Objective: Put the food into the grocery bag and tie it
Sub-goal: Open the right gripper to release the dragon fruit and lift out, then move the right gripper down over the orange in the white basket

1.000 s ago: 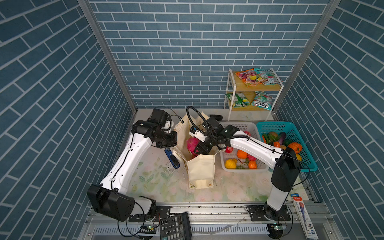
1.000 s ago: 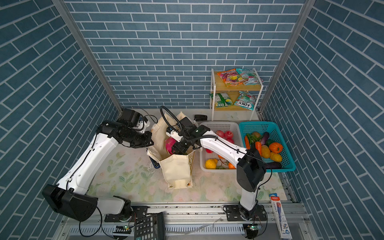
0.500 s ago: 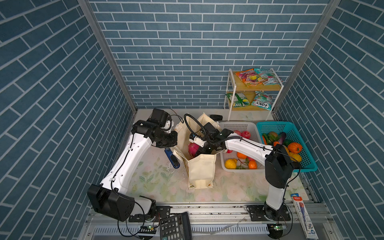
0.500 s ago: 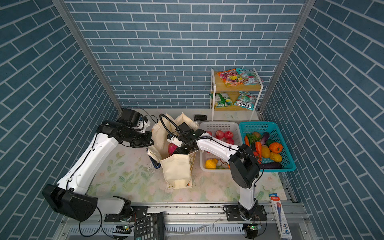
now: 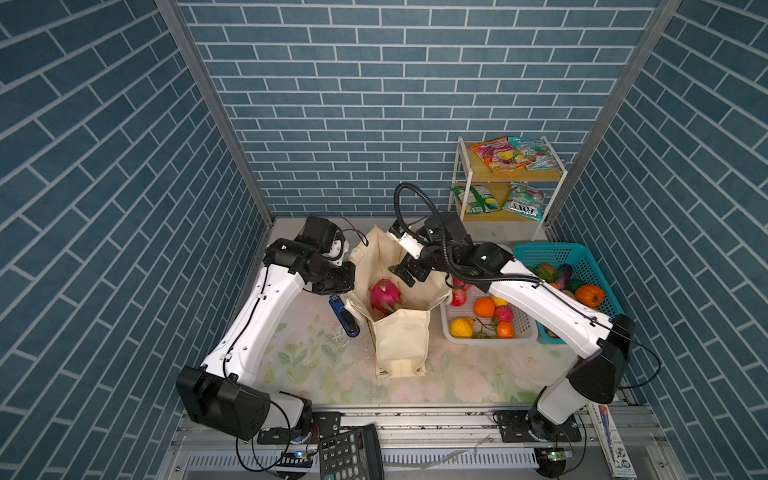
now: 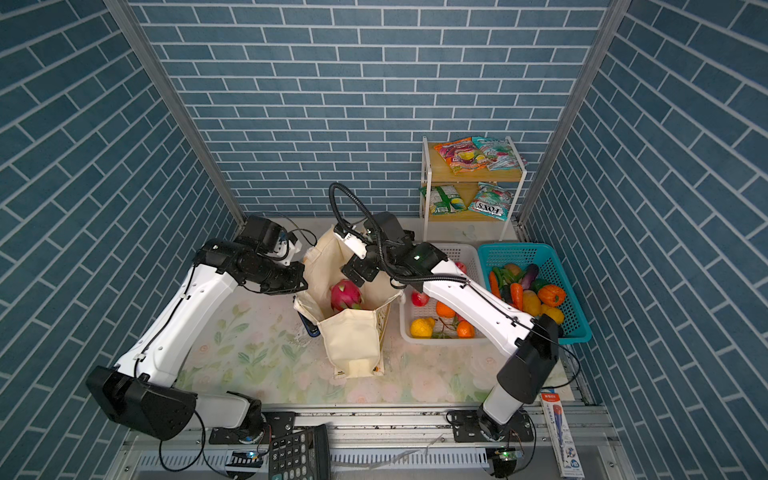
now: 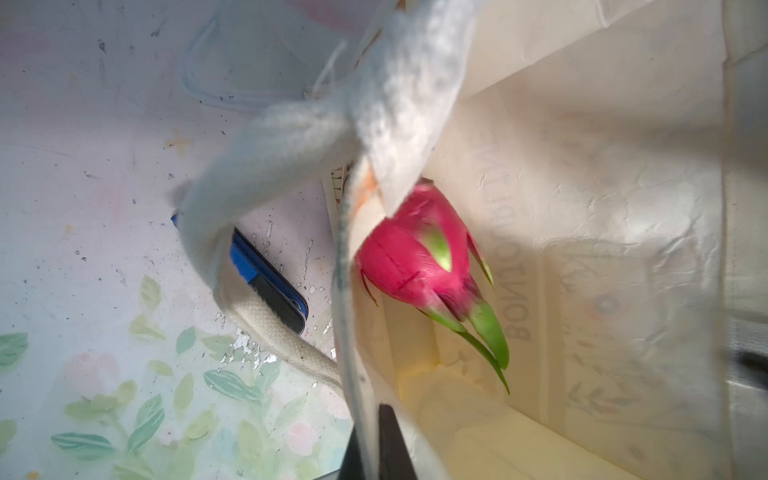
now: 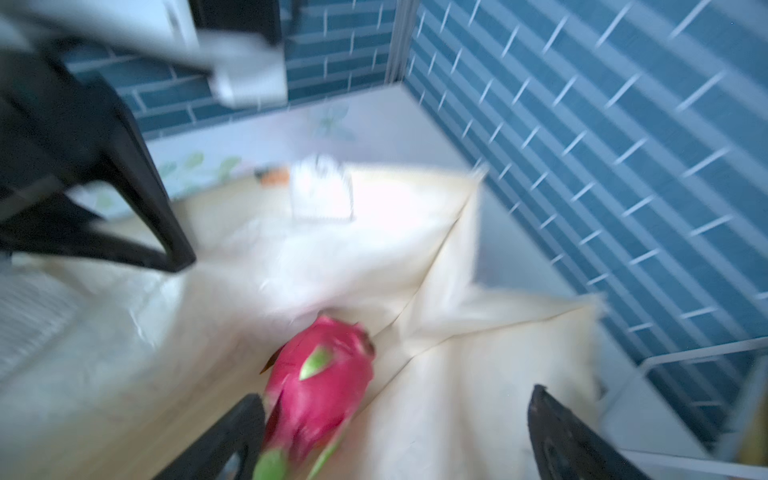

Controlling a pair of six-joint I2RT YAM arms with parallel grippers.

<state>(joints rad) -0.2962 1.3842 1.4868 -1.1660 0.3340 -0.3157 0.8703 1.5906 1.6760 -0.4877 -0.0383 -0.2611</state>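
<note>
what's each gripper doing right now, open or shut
left gripper: closed, pinching the grocery bag rim.
right gripper: open, empty, above the dragon fruit in the bag.

Both top views look down from high; both wrist cameras peer closely into the grocery bag [image 7: 582,166] at the dragon fruit [image 8: 320,382].

Left arm [image 5: 257,328] and right arm [image 5: 552,309] — white shells, black joints — trailing thin black cables.

one dragon fruit [image 5: 384,296], one grocery bag [image 5: 401,340], two plastic baskets [image 5: 482,337] [image 5: 552,253], four snack packets [image 5: 496,154] [image 5: 536,151] [image 5: 478,200] [image 5: 524,205], one calculator [image 5: 351,455].
</note>
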